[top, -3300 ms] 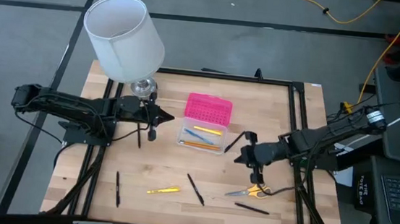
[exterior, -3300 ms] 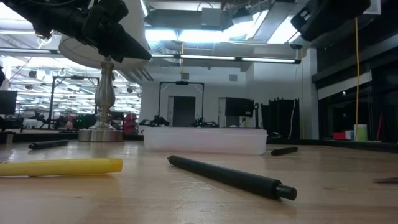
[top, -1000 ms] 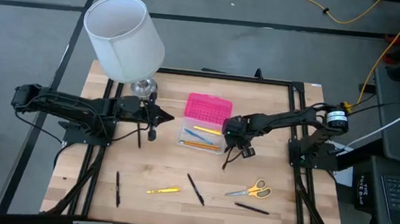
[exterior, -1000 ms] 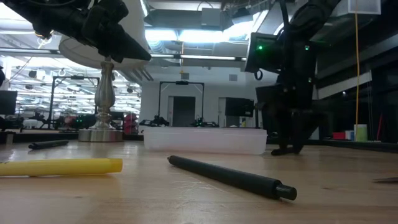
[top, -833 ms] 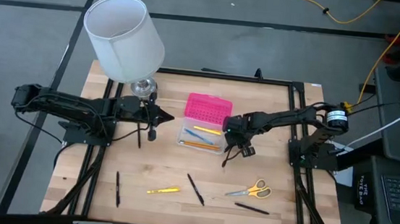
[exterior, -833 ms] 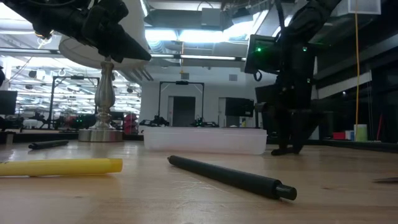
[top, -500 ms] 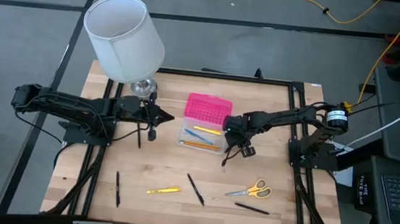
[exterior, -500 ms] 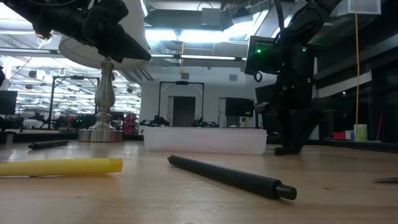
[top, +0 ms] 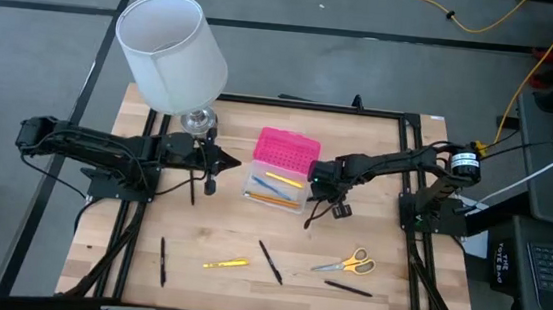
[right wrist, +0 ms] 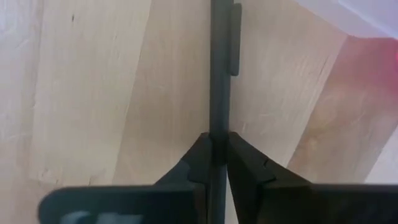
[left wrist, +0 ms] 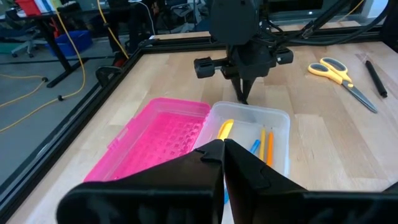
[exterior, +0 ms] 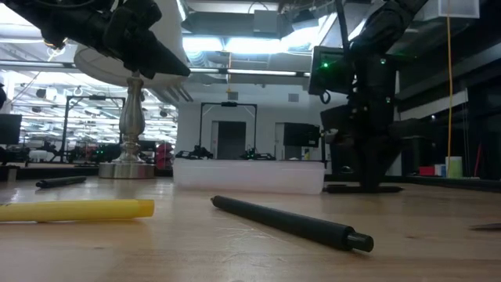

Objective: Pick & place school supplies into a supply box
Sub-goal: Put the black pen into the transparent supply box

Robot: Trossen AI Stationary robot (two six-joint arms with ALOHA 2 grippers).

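Observation:
The supply box lies open mid-table: pink lid (top: 288, 151) flat, clear base (top: 276, 188) beside it holding yellow, blue and orange pens (left wrist: 261, 140). My right gripper (top: 320, 194) stands just right of the base, shut on a black pen (right wrist: 218, 74). My left gripper (top: 212, 174) waits shut, left of the box, over a black pen (top: 192, 184) that lies on the table. Yellow-handled scissors (top: 352, 262), a yellow pen (top: 225, 264) and black pens (top: 270, 262) lie flat nearer the near edge. My right gripper pinches the black pen's barrel (right wrist: 217, 127) between its two fingers (right wrist: 200, 155), some way back from the clip (right wrist: 234, 37). The fingers come from above, pointing down, and lie across the pen. In the low view the pen (exterior: 364, 188) sits level, right at the table top.
A lamp with a white shade (top: 172, 51) stands on its metal base (top: 199, 120) at the far left, close behind my left arm. More black pens (top: 163, 262) (top: 348, 289) lie near the near edge. A black frame rail (top: 411, 167) borders the wooden table.
My right gripper has come down a long way and edged toward the clear base. The black pen in it lay loose on the table before, and is still level at the table top. The clear base has slid a short way toward the table's left.

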